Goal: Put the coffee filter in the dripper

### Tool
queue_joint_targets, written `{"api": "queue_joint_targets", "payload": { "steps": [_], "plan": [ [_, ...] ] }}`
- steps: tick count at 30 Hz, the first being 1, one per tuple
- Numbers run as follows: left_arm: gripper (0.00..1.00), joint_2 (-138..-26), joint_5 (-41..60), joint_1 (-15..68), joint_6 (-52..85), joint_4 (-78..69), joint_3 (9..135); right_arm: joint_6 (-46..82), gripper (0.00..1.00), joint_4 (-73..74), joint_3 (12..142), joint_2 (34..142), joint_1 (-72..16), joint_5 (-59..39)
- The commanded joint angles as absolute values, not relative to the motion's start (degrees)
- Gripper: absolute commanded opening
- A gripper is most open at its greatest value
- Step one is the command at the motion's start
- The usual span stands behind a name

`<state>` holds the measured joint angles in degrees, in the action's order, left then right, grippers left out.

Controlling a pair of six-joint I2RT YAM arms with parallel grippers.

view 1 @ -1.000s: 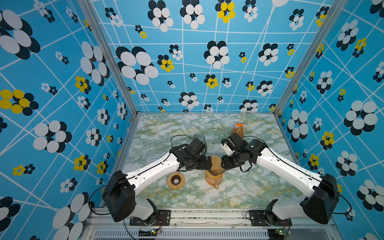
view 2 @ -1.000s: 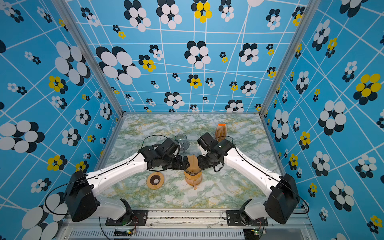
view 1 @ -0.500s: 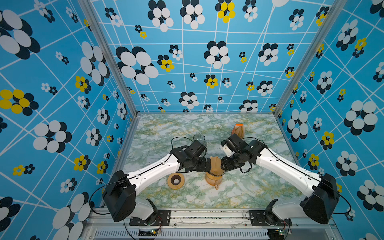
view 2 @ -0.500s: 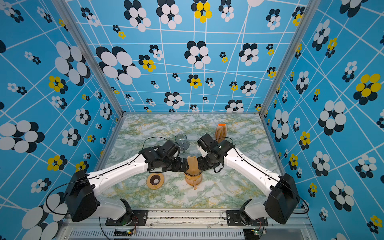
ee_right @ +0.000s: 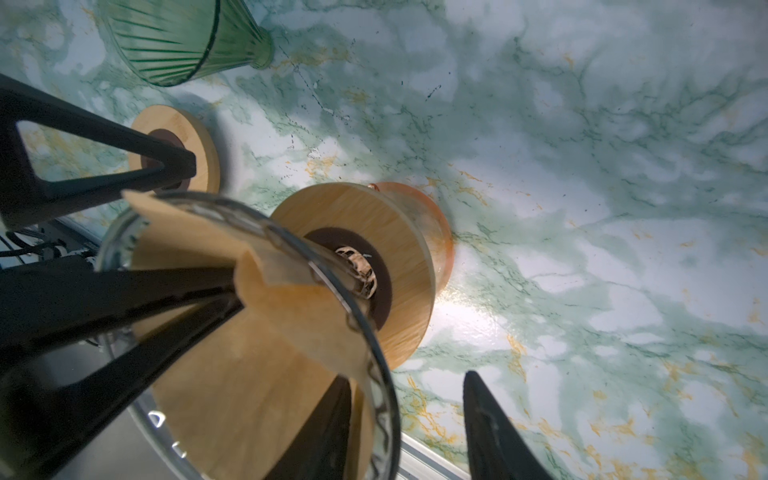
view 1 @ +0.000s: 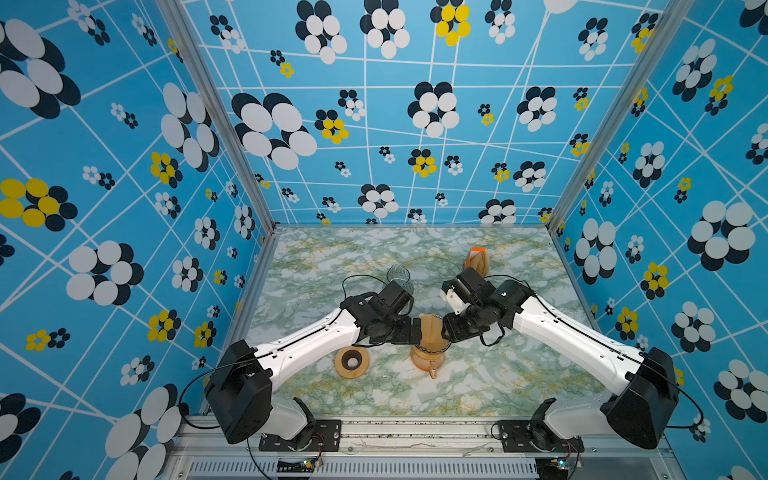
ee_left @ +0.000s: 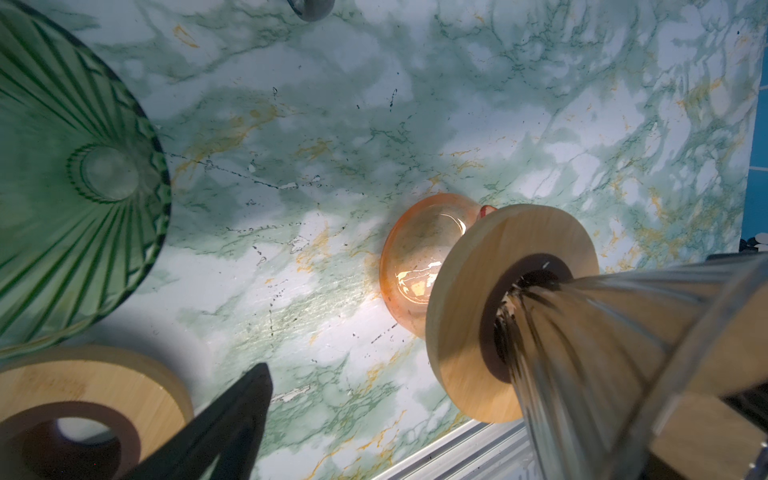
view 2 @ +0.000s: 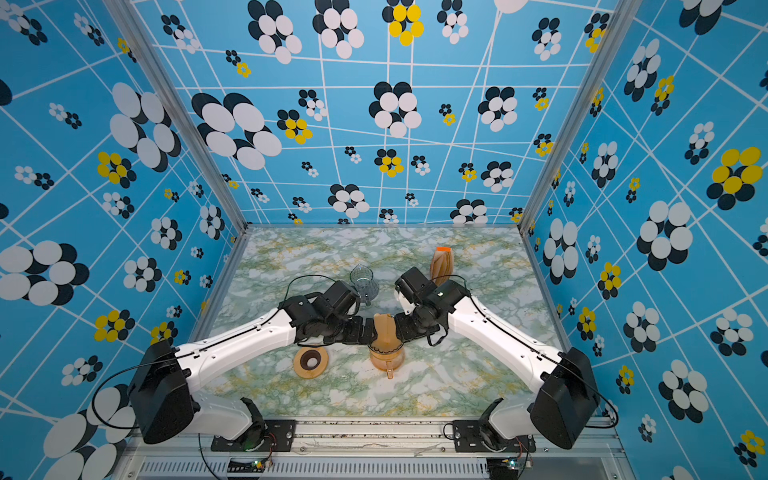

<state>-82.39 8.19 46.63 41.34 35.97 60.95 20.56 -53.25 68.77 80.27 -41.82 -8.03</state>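
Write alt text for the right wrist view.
A clear glass dripper holding a brown paper filter sits on a wooden collar atop an amber carafe, with black fingers crowding its rim. Nearby on the marble table are a second wooden ring and a green ribbed glass.

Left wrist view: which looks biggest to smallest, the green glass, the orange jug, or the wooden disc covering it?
Biggest: green glass, cut off by the edge.
Middle: wooden disc.
Smallest: orange jug, partly hidden by the disc, so unsure.
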Motion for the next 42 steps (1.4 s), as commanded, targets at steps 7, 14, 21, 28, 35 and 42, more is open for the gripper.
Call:
{"api": "queue_joint_targets", "payload": {
  "steps": [7, 14, 21, 28, 35, 42],
  "plan": [
    [0.99, -81.67, 10.65, 46.39, 39.08, 35.07, 64.35, 18.1, 0.52, -50.12, 73.04, 81.45, -41.22, -12.03],
    [0.99, -82.33, 11.23, 45.89, 38.81, 34.1, 64.08, 17.67, 0.53, -48.83, 74.53, 85.02, -40.52, -10.9],
    [0.99, -82.52, 9.62, 45.81, 39.23, 34.12, 62.64, 18.08, 0.52, -47.41, 72.8, 85.56, -39.16, -10.36],
    [0.99, -82.79, 9.32, 45.79, 40.0, 33.84, 60.95, 17.15, 0.51, -47.65, 71.58, 85.52, -38.7, -11.16],
    [0.99, -82.88, 8.76, 45.85, 40.19, 34.54, 60.6, 16.54, 0.49, -47.63, 69.32, 84.32, -38.74, -10.78],
    [0.99, -82.79, 8.54, 45.83, 40.52, 34.41, 60.23, 16.35, 0.47, -48.35, 68.2, 83.45, -38.76, -9.05]
  ]
}}
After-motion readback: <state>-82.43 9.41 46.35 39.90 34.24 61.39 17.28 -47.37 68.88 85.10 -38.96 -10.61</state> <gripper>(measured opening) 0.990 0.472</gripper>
